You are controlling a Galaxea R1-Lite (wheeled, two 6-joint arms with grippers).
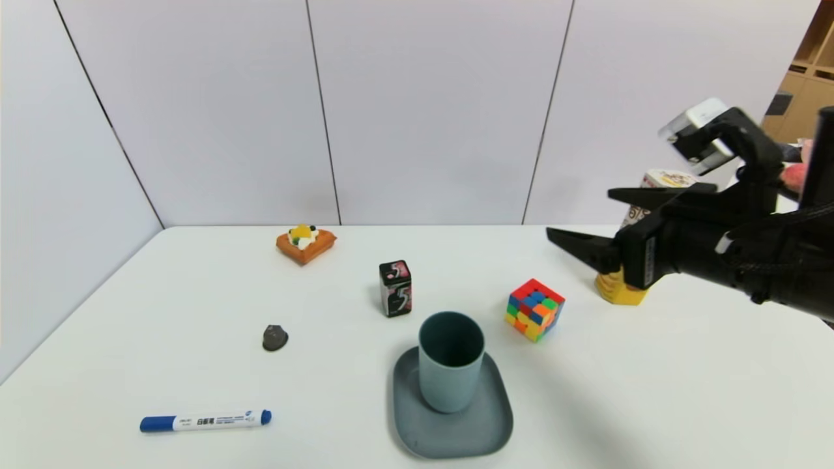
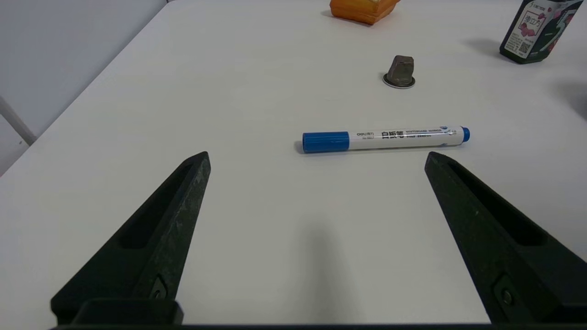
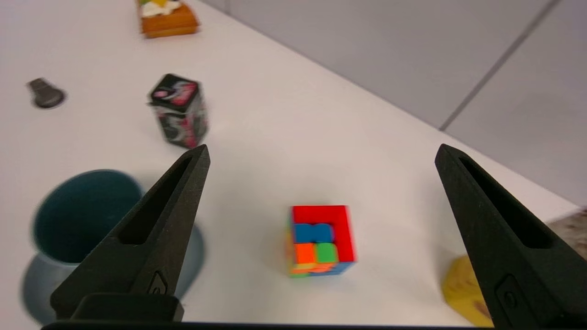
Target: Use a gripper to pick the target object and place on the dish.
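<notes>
The grey-blue cup (image 1: pixel 449 371) stands upright on the grey-blue dish (image 1: pixel 423 440) near the table's front middle. Nothing holds it. My right gripper (image 1: pixel 580 212) hangs open and empty above the table at the right, raised well clear of the cup and off to its right. In the right wrist view the right gripper (image 3: pixel 322 151) has wide-spread fingers, and the cup (image 3: pixel 78 215) shows partly behind one finger. My left gripper (image 2: pixel 316 156) is open and empty, low over bare table at the front left; the head view does not show it.
A Rubik's cube (image 1: pixel 534 309) sits right of the cup, below my right gripper. A black gum box (image 1: pixel 395 288) stands behind the cup. A waffle toy (image 1: pixel 305 243), a small dark lump (image 1: pixel 275 337), a blue marker (image 1: pixel 205 421) and a yellow-based container (image 1: pixel 622 290) lie around.
</notes>
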